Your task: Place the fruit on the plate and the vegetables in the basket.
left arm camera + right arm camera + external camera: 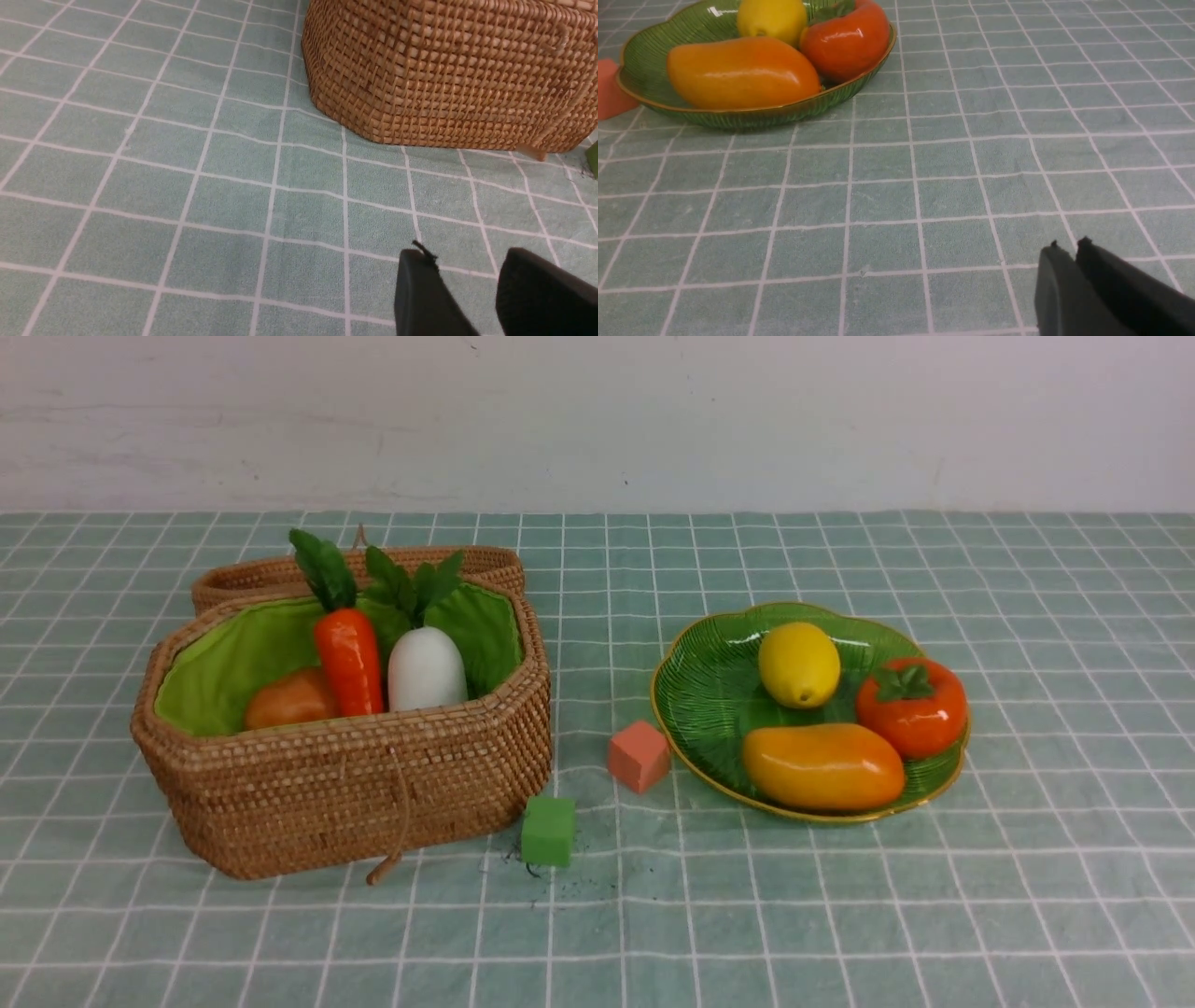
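At frame right, fruit (822, 714) on plate (700, 695) | vegetables (373, 663) in basket (345, 784), sorted | left gripper (495, 289) parted, empty | right gripper (1078, 275) nearly closed, empty

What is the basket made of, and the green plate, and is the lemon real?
The basket looks like woven brown wicker: you can see the criss-cross strands, with soft green cloth inside. The plate looks like glazed green ceramic, shiny and ribbed, with a thin gold rim. The lemon seems a toy, probably plastic: its skin is very smooth and glossy, though I cannot be sure.
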`<state>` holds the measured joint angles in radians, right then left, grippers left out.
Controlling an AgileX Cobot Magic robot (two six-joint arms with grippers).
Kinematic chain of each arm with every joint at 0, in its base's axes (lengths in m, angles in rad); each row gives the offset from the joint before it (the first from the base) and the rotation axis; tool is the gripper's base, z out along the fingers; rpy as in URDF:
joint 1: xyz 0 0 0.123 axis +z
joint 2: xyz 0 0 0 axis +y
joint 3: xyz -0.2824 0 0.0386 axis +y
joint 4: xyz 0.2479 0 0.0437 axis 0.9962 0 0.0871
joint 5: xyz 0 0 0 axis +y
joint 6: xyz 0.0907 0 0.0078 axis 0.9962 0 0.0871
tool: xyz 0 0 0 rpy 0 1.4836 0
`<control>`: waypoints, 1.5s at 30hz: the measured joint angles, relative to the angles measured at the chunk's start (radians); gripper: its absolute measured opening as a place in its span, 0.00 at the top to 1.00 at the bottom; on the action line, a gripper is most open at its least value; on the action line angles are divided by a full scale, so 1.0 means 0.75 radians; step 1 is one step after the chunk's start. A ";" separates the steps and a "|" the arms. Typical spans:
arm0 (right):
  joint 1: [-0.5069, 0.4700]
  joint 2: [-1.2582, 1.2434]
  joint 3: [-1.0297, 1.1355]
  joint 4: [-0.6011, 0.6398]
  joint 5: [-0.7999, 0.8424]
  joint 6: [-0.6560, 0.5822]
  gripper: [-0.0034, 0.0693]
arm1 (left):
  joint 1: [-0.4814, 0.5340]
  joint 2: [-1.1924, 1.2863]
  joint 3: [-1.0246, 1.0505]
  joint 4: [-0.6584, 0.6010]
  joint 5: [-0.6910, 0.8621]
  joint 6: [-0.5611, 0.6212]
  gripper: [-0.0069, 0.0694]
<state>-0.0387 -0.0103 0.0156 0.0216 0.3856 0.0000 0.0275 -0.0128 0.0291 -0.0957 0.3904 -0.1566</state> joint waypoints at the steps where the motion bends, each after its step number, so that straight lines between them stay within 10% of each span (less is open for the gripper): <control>1: 0.000 0.000 0.000 0.000 0.000 0.000 0.87 | 0.000 0.000 0.000 0.000 0.000 0.000 0.60; 45: 0.000 0.000 0.000 0.004 0.000 0.000 0.80 | -0.067 0.000 0.000 0.000 0.000 -0.001 0.60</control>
<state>-0.0387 -0.0103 0.0156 0.0244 0.3856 0.0000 -0.0231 -0.0128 0.0291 -0.0957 0.3904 -0.1574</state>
